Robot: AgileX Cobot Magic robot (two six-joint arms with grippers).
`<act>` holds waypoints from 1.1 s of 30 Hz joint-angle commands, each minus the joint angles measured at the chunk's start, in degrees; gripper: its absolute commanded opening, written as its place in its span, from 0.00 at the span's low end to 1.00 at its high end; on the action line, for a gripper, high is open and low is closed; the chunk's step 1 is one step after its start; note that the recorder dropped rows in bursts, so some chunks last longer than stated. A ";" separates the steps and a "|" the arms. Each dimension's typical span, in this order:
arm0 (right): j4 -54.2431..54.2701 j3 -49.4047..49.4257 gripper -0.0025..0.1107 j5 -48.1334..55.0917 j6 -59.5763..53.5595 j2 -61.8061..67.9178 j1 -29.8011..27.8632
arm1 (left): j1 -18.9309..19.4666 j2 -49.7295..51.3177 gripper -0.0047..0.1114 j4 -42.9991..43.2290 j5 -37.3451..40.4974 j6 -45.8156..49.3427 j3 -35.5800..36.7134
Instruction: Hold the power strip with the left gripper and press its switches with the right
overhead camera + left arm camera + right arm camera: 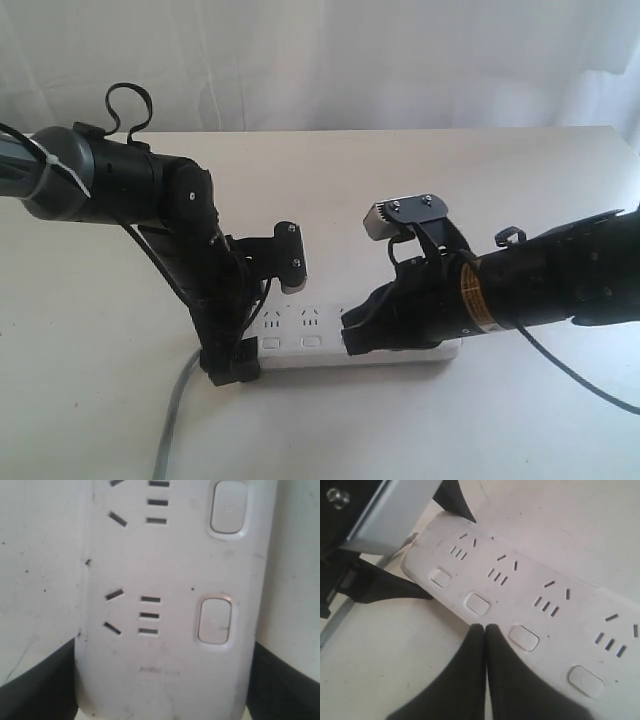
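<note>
White plastic power strip [300,345] lies well short of the counter's [520,190] far edge. The end by its grey cord [176,415] is clamped between the jaws of the left tool [233,362]. The right tool [485,629], fingers pinched together and holding nothing, hovers at the strip's switch-side rim, just beside the second of the switches [477,603]. Holding looks done; the pressing appears yet to come, with no button visibly pushed in.
</note>
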 commanded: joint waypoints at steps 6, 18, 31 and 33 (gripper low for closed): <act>1.11 -0.21 0.02 -0.91 -0.90 5.29 0.03 | -0.36 0.42 0.04 0.59 0.97 -1.13 0.55; 17.71 -0.21 0.02 -2.17 -13.82 6.44 0.03 | -0.36 0.42 0.04 0.59 0.97 -1.13 0.55; 18.82 -0.21 0.02 -0.22 -13.83 11.94 0.03 | -0.36 0.42 0.04 0.69 2.42 -1.13 0.55; 18.57 -0.21 0.02 -0.10 -13.49 11.94 0.03 | -0.36 0.42 0.04 1.93 2.42 -1.13 0.55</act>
